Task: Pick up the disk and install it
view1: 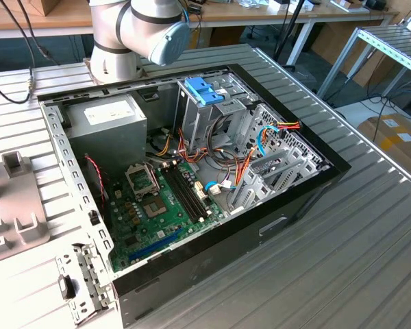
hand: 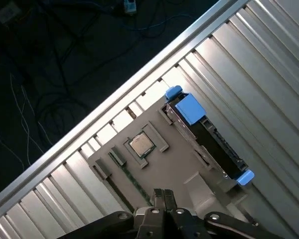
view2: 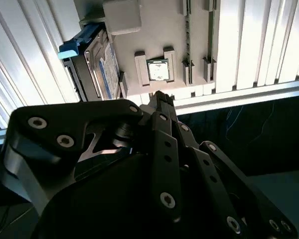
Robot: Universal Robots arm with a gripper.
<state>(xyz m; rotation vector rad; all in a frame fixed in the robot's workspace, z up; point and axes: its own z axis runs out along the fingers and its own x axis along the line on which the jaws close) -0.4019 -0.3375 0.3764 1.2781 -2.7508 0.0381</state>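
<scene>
The disk (hand: 217, 144) is a silver drive in a bright blue carrier. It stands on edge in a slot of a grey fixture plate (hand: 174, 164) on the ribbed metal table. The second wrist view also shows the disk (view2: 102, 64) at the edge of the fixture plate (view2: 159, 30). My gripper (hand: 162, 195) hangs above the plate, apart from the disk, with its fingertips pressed together and nothing between them. In the second wrist view the gripper (view2: 162, 98) points at the plate's edge near a small square chip (view2: 158, 69).
The open computer case (view1: 308, 199) lies on the table in the exterior view, with a green motherboard (view1: 164, 205), a grey power supply (view1: 109, 120), a pale blue latch (view1: 202, 89) on the drive cage, and loose cables. The arm's base (view1: 116, 55) stands behind the case. The table edge (hand: 114, 99) runs close to the plate.
</scene>
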